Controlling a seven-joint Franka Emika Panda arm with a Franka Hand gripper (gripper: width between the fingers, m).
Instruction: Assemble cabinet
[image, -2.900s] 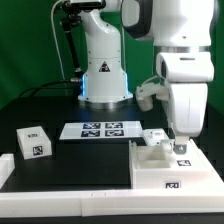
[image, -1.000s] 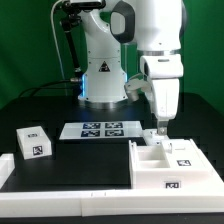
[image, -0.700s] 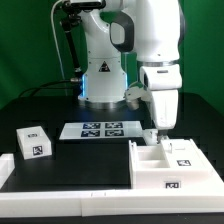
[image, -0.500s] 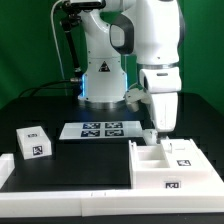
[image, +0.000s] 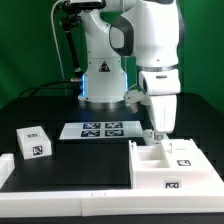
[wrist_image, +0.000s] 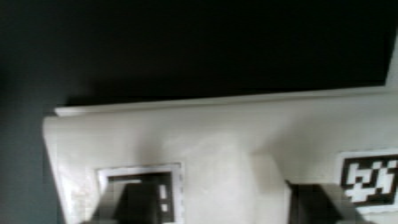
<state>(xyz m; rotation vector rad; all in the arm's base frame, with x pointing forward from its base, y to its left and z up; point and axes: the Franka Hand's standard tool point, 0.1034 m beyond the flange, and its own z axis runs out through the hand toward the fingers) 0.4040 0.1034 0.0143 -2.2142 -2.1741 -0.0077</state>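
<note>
The cabinet (image: 172, 170), a large white box with open square compartments and a marker tag on its front, lies at the exterior view's lower right. A small white block (image: 157, 137) sits at its back edge. My gripper (image: 155, 130) hangs right over that block, fingers pointing down. In the wrist view my gripper (wrist_image: 240, 200) stands open with its dark fingers (wrist_image: 143, 198) wide apart on either side of a white part (wrist_image: 214, 130) that carries a marker tag (wrist_image: 368, 180). I cannot tell whether the fingers touch it. Another tagged drawer block (image: 33, 142) lies at the left.
The marker board (image: 100, 129) lies on the black table behind the middle. A tagged white block (image: 183, 148) sits in the cabinet's back right. A white piece (image: 5, 166) shows at the left edge. The robot's base (image: 103, 70) stands at the back.
My gripper moved from over the cabinet's right side toward the exterior view's left, to the small block at the cabinet's back edge. In the last half second it has hardly moved.
</note>
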